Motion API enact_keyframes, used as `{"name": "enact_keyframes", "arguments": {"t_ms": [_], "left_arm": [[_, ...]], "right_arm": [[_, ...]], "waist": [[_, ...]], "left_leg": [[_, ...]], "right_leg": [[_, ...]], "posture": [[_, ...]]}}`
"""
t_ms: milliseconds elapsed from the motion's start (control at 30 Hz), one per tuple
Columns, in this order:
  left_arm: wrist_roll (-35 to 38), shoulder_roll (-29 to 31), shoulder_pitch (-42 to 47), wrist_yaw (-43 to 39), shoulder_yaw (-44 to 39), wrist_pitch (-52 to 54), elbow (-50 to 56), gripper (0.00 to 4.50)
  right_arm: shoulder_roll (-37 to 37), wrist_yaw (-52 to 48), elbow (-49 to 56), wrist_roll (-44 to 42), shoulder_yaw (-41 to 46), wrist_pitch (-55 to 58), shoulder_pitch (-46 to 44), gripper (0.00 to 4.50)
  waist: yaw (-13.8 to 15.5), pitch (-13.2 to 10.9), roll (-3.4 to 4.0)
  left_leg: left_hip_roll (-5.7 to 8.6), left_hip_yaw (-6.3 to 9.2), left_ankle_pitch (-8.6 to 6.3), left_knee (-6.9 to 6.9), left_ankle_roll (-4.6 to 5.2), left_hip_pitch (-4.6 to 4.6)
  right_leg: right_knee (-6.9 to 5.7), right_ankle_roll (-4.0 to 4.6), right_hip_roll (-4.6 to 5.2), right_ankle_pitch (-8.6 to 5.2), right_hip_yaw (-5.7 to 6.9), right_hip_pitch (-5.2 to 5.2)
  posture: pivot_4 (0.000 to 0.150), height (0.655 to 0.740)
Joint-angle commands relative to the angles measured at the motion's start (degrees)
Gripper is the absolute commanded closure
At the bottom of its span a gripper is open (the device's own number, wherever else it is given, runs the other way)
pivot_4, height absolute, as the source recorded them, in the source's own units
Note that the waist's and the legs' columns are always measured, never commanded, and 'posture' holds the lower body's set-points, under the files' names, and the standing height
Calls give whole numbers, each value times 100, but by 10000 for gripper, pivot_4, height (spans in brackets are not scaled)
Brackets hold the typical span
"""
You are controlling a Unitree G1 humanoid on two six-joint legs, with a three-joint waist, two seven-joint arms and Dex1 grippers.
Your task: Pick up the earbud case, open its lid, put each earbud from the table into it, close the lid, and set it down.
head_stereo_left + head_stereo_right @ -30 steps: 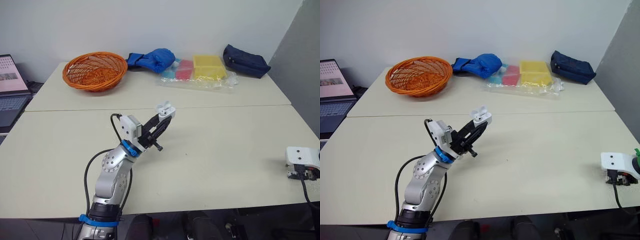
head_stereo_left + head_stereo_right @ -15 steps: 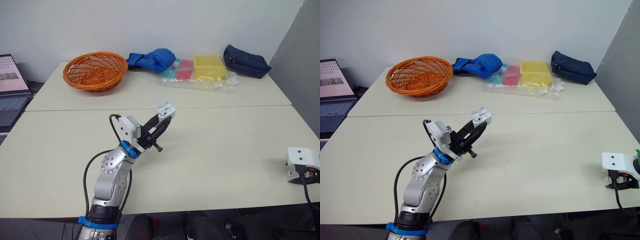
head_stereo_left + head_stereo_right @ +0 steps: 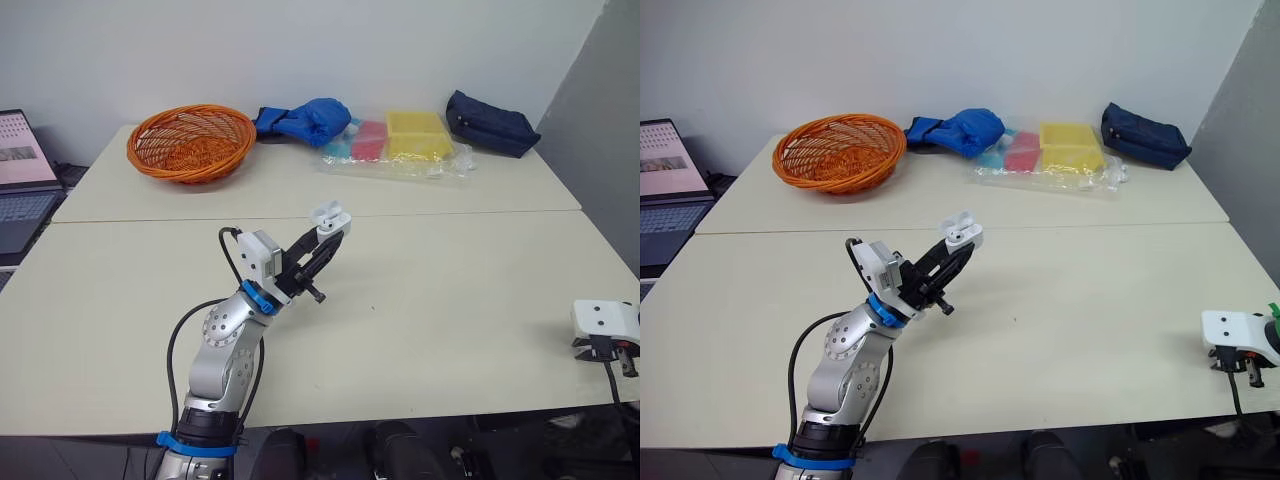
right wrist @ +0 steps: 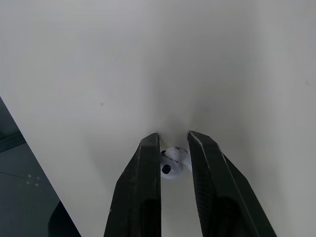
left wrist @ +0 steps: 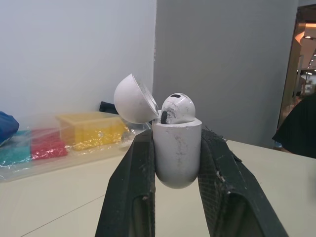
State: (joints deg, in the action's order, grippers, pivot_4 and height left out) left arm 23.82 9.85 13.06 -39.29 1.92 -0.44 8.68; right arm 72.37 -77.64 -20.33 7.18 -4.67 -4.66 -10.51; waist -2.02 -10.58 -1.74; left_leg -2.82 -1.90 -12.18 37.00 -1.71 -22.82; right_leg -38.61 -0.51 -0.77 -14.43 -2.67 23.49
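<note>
Table; earbud case clamped in left end effector, earbud seemingly pinched in right end effector

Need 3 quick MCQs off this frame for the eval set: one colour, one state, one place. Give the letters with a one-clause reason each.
1. What colour is the basket?
A) orange
B) green
C) black

2. The lid of the earbud case in the left gripper is:
A) shut
B) open
C) detached

3. Where is the loose earbud?
A) in the basket
B) between the fingers of the right gripper
C) resting on the lid

Answers:
1. A, the woven wall and rim are orange in both eye views.
2. B, the left wrist view shows the lid tipped back on its hinge, with an earbud head standing up out of the case.
3. B, the right wrist view shows it pinched between the two black fingers.
</note>
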Motion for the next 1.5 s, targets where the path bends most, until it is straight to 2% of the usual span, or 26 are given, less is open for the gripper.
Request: {"name": "enact_keyframes", "arguments": {"t_ms": [33,267,367,467,733,1133,1500], "left_arm": [[46,10,92,5,-20,-69,138,37293],[42,-7,62,1,-5,-80,130,37293],[39,-14,47,3,7,-79,146,37293],[46,2,57,-12,-15,-84,114,37293],[29,-59,52,36,13,-94,115,37293],[30,-44,23,22,-7,-82,143,37293],[34,-33,-31,51,13,-64,221,37293]], "right_arm": [[41,51,-30,4,30,-62,26,36382],[27,-40,181,-219,155,-83,17,36382],[66,-34,325,-315,220,-28,113,31065],[202,-65,492,-389,346,-46,347,20700],[497,143,103,-163,286,-681,593,20700],[389,409,-843,516,-284,-2346,-362,20700],[337,272,-993,483,-491,-2695,-487,20700]], "waist": [[0,0,-1],[0,-1,-1],[0,0,0],[19,0,2],[16,0,2],[14,1,6],[12,2,7]], "left_leg": [[0,0,0,0,0,0],[1,2,0,-1,0,1],[1,2,0,-3,0,1],[1,6,0,-7,0,-2],[6,1,0,-4,0,-3],[7,2,0,-8,0,-4],[7,1,0,-5,0,-1]], "right_leg": [[1,-1,0,0,0,-1],[0,-1,1,1,1,-1],[-1,-1,0,1,2,0],[-1,-2,0,0,6,1],[2,-6,8,-3,3,1],[2,-8,7,-7,4,2],[-3,-8,8,-6,1,1]], "posture": [[1500,7400],[1500,7400],[1500,7400],[1500,7400],[1500,7400],[1500,7400],[1500,7400]]}}
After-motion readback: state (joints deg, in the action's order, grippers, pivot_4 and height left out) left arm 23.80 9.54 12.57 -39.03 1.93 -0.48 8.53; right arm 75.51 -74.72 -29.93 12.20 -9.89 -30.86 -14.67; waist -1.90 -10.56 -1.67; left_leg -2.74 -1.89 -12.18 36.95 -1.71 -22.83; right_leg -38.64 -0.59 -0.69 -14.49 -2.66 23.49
